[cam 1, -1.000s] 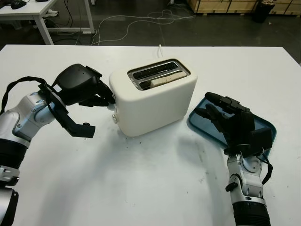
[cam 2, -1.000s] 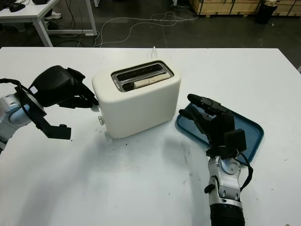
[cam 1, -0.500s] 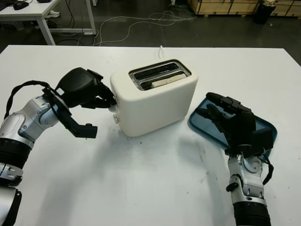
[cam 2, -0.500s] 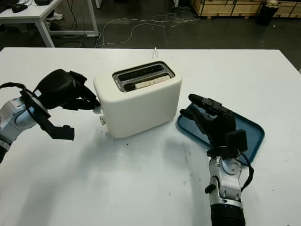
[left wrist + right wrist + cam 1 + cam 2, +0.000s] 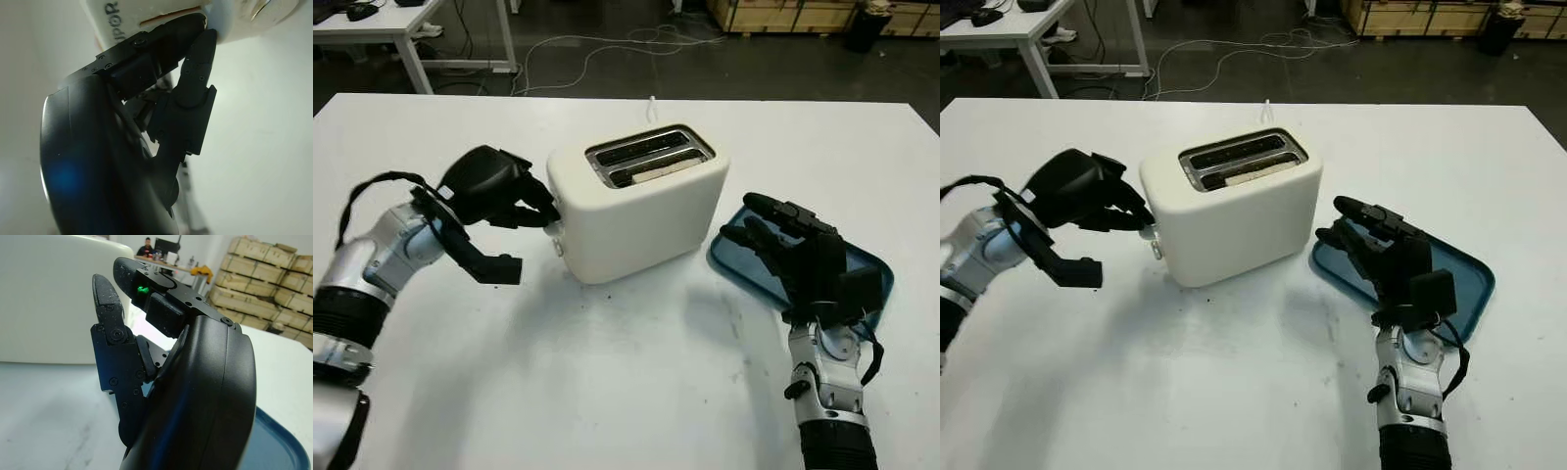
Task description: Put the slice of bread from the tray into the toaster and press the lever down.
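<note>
One slice of bread already sits in the nearer slot of the toaster, its pale edge just below the metal rim, so the loading half of the task looks finished and the lever press is the step in hand. The toaster stands near the middle of the bench, a rounded cream body with a smooth, matte plastic shell and two dark slots framed in bright metal. The left hand is at the toaster's left end face, its black fingers curled together and pressed against the small white lever there; it grips nothing. Judging by the lever's height on the end face, it seems not fully down, so the next move calls for a firm downward push until it latches, with care that the light toaster does not slide or tip.

The right hand is open, holding nothing, above the blue tray at the bench's right edge. The tray is a shallow, glossy rectangle with rounded corners and a raised lip.
</note>
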`<state>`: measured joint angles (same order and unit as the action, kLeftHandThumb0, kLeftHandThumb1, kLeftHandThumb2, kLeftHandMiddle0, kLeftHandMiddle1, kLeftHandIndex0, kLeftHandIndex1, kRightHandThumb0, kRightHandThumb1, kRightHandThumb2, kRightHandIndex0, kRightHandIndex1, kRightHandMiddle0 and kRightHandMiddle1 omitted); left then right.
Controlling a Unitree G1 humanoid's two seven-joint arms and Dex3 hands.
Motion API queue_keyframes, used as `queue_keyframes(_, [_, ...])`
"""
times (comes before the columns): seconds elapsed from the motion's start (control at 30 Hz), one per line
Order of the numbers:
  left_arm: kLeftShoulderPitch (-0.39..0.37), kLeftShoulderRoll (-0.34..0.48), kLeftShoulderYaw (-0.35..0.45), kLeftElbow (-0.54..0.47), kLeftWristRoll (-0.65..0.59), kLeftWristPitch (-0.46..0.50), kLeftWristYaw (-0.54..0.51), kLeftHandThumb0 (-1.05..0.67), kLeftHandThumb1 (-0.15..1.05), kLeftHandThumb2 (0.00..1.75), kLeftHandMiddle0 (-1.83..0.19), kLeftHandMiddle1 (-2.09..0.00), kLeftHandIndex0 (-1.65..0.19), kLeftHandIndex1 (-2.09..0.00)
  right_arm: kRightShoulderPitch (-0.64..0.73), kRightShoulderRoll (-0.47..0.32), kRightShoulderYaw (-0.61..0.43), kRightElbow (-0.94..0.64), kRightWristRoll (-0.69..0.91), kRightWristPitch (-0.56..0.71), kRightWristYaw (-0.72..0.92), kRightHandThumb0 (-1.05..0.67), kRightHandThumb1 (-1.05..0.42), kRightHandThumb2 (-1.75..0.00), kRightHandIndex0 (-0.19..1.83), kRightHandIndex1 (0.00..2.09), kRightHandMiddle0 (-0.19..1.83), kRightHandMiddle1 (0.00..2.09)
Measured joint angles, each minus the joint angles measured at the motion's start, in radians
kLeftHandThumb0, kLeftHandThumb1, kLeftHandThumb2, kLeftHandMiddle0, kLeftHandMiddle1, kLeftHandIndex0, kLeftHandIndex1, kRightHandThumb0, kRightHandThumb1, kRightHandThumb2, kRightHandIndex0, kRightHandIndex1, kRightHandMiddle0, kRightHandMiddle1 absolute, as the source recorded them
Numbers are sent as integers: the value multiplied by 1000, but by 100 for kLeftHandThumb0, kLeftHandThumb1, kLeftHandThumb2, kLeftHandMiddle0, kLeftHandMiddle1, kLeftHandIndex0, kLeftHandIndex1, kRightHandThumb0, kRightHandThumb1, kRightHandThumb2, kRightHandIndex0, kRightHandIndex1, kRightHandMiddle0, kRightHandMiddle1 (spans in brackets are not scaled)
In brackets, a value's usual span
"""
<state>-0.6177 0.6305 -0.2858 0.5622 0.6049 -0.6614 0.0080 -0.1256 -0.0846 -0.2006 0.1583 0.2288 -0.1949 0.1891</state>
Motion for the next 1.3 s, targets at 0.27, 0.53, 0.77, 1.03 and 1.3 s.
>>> queue_keyframes(0.27, [92, -116, 10, 118, -128, 45, 204, -33, 92, 6, -69, -132, -113, -1, 0, 0, -1, 0, 0, 0, 2, -40, -89, 0, 133, 1, 113, 0])
queue_keyframes(0.53, [138, -176, 10, 179, -182, 60, 346, -32, 92, 6, -65, -140, -113, 0, 0, 0, -4, 5, 0, 0, 5, -40, -89, 0, 132, 0, 113, 0])
queue_keyframes(0.77, [138, -176, 10, 179, -185, 61, 346, -31, 92, 8, -71, -121, -112, 0, 0, 0, -4, 5, 0, 0, 6, -39, -89, 0, 132, 0, 114, 0])
queue_keyframes(1.03, [140, -170, 4, 153, -185, 62, 346, -29, 92, 5, -68, -145, -110, -1, 0, 0, -3, 5, -1, 0, 5, -40, -88, 0, 132, 0, 114, 0])
queue_keyframes(1.3, [150, -136, -21, 44, -185, 107, 308, -27, 91, 1, -68, -156, -114, -2, 0, 0, -3, 5, -4, 0, 1, -41, -88, 0, 132, 0, 114, 0])
